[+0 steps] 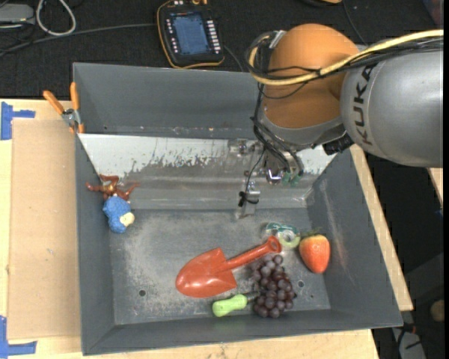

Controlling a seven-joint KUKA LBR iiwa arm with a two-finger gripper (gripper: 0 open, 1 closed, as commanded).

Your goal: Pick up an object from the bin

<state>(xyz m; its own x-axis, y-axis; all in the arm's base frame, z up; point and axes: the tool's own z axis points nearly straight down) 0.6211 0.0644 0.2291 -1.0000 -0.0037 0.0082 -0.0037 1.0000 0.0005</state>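
My gripper (245, 203) hangs under the arm's orange cover near the bin's back wall, right of the middle, over bare floor. I see nothing held in it. Closest to it, a little toward the front right, lies a small teal and white ring-shaped piece (283, 235). A red toy shovel (209, 272) lies just in front, its handle pointing up toward the ring piece. A red strawberry (315, 253) sits to the right of the handle. A bunch of purple grapes (273, 287) rests below the handle's end.
A small green piece (230, 305) lies at the front wall, beside the grapes. A blue and yellow toy figure (117, 214) with a brown top sits at the left wall. The arm comes in over the bin's right back corner.
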